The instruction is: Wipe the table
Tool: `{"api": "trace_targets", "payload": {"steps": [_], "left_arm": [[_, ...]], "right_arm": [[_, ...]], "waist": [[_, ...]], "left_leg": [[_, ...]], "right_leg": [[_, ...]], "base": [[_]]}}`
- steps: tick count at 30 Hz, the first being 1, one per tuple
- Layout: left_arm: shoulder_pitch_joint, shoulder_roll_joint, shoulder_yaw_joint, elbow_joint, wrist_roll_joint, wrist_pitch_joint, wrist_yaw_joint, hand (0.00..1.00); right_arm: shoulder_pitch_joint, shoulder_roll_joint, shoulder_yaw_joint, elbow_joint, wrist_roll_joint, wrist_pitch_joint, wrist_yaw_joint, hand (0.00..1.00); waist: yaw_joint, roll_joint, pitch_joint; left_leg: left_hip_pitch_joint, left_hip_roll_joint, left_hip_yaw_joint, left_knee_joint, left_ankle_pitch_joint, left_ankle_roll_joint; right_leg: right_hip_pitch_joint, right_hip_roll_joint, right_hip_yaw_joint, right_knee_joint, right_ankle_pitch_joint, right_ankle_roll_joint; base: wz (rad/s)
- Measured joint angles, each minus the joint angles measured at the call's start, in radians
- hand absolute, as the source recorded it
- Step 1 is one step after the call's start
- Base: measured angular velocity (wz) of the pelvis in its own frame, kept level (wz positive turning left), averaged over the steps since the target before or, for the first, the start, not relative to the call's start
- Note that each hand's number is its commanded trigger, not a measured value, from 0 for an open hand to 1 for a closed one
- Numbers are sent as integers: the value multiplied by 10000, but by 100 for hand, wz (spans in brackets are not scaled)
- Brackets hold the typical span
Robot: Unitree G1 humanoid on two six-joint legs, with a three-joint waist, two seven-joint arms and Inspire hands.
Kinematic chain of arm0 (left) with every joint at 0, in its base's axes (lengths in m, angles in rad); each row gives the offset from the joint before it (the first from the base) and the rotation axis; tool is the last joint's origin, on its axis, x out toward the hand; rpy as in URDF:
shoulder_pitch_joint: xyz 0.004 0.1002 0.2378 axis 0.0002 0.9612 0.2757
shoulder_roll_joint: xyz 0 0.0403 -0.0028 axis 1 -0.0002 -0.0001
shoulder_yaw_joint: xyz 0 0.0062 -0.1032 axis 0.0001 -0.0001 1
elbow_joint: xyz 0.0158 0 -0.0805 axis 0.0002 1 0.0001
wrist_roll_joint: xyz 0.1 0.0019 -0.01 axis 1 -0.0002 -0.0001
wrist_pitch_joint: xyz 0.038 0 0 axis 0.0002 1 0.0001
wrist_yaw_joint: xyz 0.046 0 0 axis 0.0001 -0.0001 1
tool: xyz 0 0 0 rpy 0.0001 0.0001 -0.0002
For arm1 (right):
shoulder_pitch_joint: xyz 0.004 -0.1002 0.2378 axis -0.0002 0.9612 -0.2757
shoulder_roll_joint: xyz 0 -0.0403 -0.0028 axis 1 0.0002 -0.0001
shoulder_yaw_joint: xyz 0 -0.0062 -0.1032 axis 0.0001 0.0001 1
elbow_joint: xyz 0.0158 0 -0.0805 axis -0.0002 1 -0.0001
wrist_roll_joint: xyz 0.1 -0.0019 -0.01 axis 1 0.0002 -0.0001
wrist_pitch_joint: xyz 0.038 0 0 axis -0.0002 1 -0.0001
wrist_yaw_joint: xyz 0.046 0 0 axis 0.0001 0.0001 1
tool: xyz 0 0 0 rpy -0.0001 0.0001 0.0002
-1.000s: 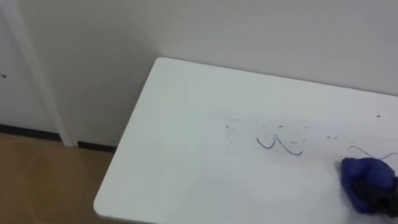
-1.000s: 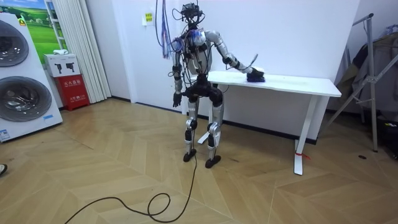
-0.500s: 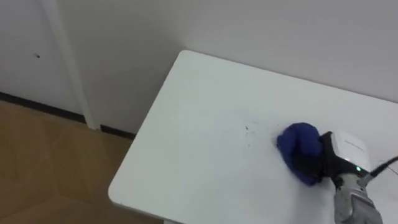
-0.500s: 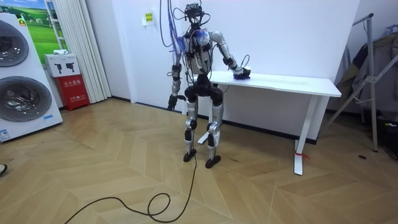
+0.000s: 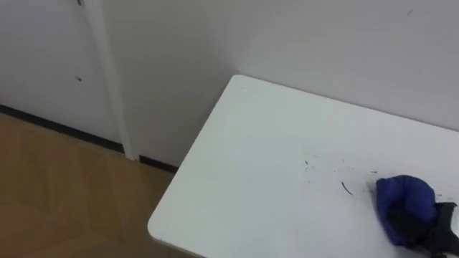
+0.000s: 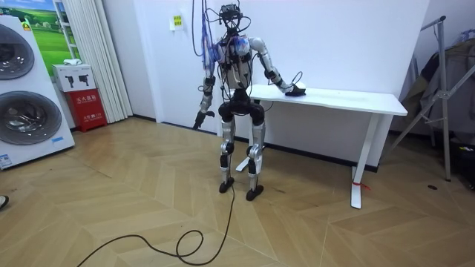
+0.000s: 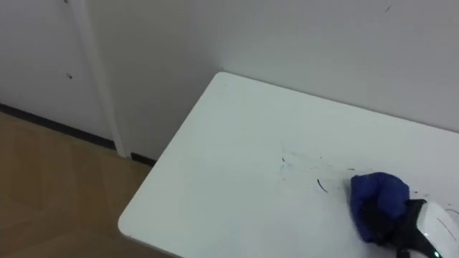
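A blue cloth (image 7: 374, 199) lies bunched on the white table (image 7: 229, 158), near the right of the eye views. My right hand (image 7: 396, 220) comes in from the lower right, and its dark fingers are curled into the cloth (image 5: 404, 206). Just left of the cloth, faint dark pen marks (image 7: 320, 186) and small specks (image 5: 308, 169) show on the tabletop. In the room view I stand at the table's (image 6: 349, 99) left end with my right hand (image 6: 295, 91) stretched out over it. My left hand (image 6: 199, 119) hangs away from my side.
The table's near left corner (image 5: 154, 228) overhangs wooden floor (image 5: 57, 186). A white wall (image 5: 323, 43) runs right behind it. At the room view's left stand washing machines (image 6: 26, 119) and a red box (image 6: 87, 107); a metal rack (image 6: 441, 89) stands at its right.
The right hand swept the cloth left over the blue scribble, then back right; the scribble is nearly gone. The eye views shifted. My left arm swung outward.
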Motion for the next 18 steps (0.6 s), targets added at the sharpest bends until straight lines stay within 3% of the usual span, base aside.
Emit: {"api": "trace_targets", "payload": {"steps": [3,4,5,6,7,9,10,11,13,15,17,18], "left_arm": [[-171,-60,-601,30,-268,6,17,0],[-298,-150,-802,63,-289,24,44,0],[-412,-145,-1099,70,-337,30,38,0],[-467,-152,-1142,62,-395,27,36,0],[-587,-157,-1264,41,-400,70,23,0],[-690,-209,-1358,-63,-392,202,-7,0],[-674,-203,-1540,-275,-394,302,-36,0],[-499,-199,-1702,-481,-399,305,-47,0],[-125,-168,-1715,-586,-573,302,-32,0],[64,-94,-1621,-409,-811,297,0,0],[243,-85,-1243,-300,-723,182,3,0],[242,-81,-1095,-305,-586,127,3,0]], "right_arm": [[-805,215,591,-503,1,1055,715,100],[-1111,282,1086,-864,-220,1523,1137,100],[-1510,383,1742,-1233,-472,1808,1603,100],[-1665,413,2031,-1495,-652,1890,1888,100],[-2024,639,2575,-1890,-1067,1911,2423,100],[-2676,994,3309,-2127,-1628,1860,3116,100],[-2954,1062,3528,-2120,-1712,1736,3367,100],[-3036,1093,3551,-2103,-1739,1656,3497,100],[-2791,1063,3477,-1906,-1711,1459,3352,100],[-2242,840,3273,-1831,-1374,781,2845,100],[-1277,762,2601,-1580,-1016,-275,1906,100],[-933,759,2310,-1579,-907,-505,1655,100]], "waist": [[293,108,29],[540,163,38],[710,127,109],[780,125,154],[930,86,256],[999,-59,360],[1078,-118,457],[1258,-128,453],[1222,-167,421],[1131,-199,391],[644,-189,319],[542,-190,300]], "left_leg": [[29,152,483,-48,20,-48],[35,256,781,-136,52,-97],[21,307,819,-206,74,-128],[15,330,819,-229,89,-146],[-52,383,829,-229,85,-228],[-312,417,773,-220,159,-299],[-388,414,678,-212,228,-266],[-454,394,588,-181,235,-262],[-455,342,406,-117,225,-243],[-451,296,290,-110,234,-230],[-418,180,242,-115,271,-168],[-420,156,272,-135,292,-134]], "right_leg": [[-222,99,408,110,24,-39],[-428,156,581,191,80,-131],[-645,239,769,317,124,-202],[-698,284,840,321,151,-246],[-838,376,983,319,192,-314],[-1052,442,973,252,236,-389],[-1075,450,913,217,235,-412],[-1080,450,843,117,234,-414],[-971,406,646,25,199,-358],[-841,358,431,-37,190,-343],[-581,229,388,-90,134,-252],[-526,198,397,-87,127,-241]], "base": [[-63],[-71],[-69],[-48],[-26],[2],[29],[31],[38],[41],[74],[93]]}}
